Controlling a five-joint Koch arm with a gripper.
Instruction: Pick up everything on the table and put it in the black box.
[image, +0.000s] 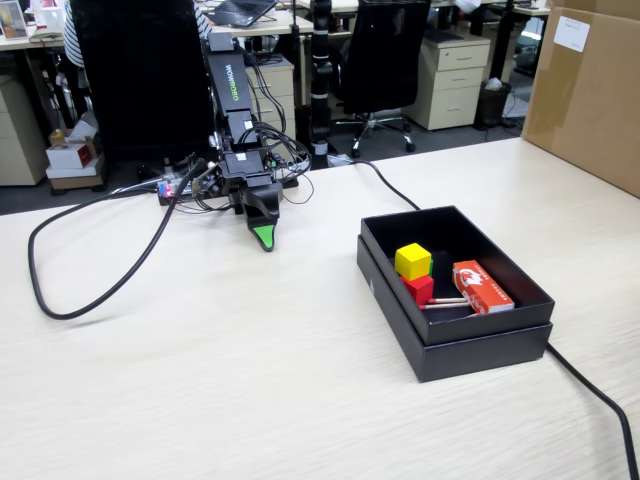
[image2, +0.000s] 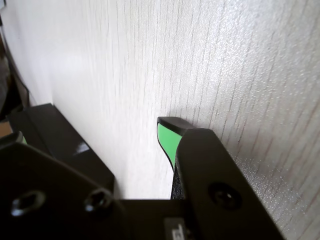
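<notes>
The black box (image: 470, 350) stands on the table (image: 250, 390) at the right of the fixed view. Inside it a yellow cube (image: 412, 260) rests on a red cube (image: 419, 289). My gripper (image: 264, 238) hangs tip-down just above the tabletop at the back, well left of the box. In the wrist view my gripper (image2: 92, 134) is open: its green-padded fingers (image2: 167, 139) stand apart, with only bare table (image2: 200, 60) and a corner of the black box (image2: 60, 137) showing between them. Nothing is held.
An orange-red packet (image: 482, 286) and a thin stick (image: 448, 302) also lie in the box. A big brown carton (image: 590, 90) stands at the back right. One black cable (image: 95, 295) loops across the left of the table and another (image: 590, 385) runs past the box.
</notes>
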